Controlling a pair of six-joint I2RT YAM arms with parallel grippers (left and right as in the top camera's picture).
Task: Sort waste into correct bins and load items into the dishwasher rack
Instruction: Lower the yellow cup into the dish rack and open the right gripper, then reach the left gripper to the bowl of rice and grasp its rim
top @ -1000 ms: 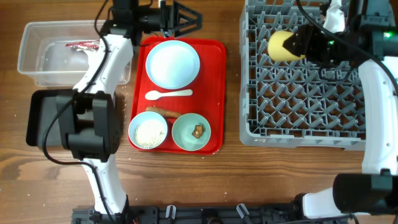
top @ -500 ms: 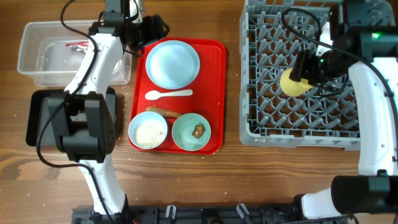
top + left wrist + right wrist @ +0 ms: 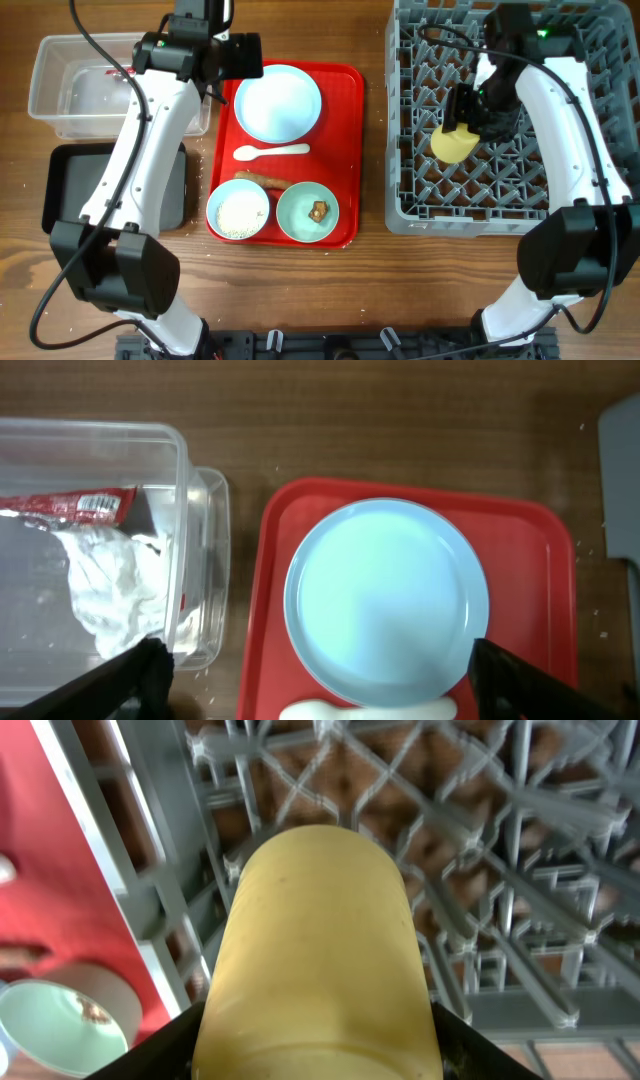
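Taking the top of the overhead view as twelve o'clock, the left gripper (image 3: pixel 243 56) is hovering at the twelve o'clock edge of the flat red serving tray (image 3: pixel 345 150), its fingers (image 3: pixel 150 670) standing wide apart and gripping nothing; below it the pale blue round plate (image 3: pixel 278 102) is lying on the tray; at six o'clock from the plate the white plastic spoon (image 3: pixel 270 152) is lying crosswise, and just past that the brown sausage-like stick (image 3: pixel 262 180) is resting; at the tray's six o'clock end two small bowls are sitting side by side, the pale blue bowl (image 3: pixel 211 212) holding white crumbs (image 3: pixel 240 212) and the teal bowl (image 3: pixel 292 226) holding a small brown lump (image 3: pixel 318 210); at nine o'clock from the plate the clear plastic rectangular tub (image 3: pixel 60 95) is holding the red-and-white crinkled wrapper (image 3: pixel 70 507) and the crumpled white napkin (image 3: pixel 105 585); the shallow black rectangular tray (image 3: pixel 65 190) is sitting at six o'clock from the tub; at three o'clock from the red tray, on the wooden table (image 3: pixel 400 290), the large square grey plastic dishwasher rack (image 3: pixel 400 215) is standing; the right gripper (image 3: pixel 462 125) is reaching over the rack's nine o'clock half, its fingers clamping the small yellow plastic cup (image 3: pixel 452 143) from both sides; the cup is hanging among the upright pegs, though whether it is touching them cannot be told.
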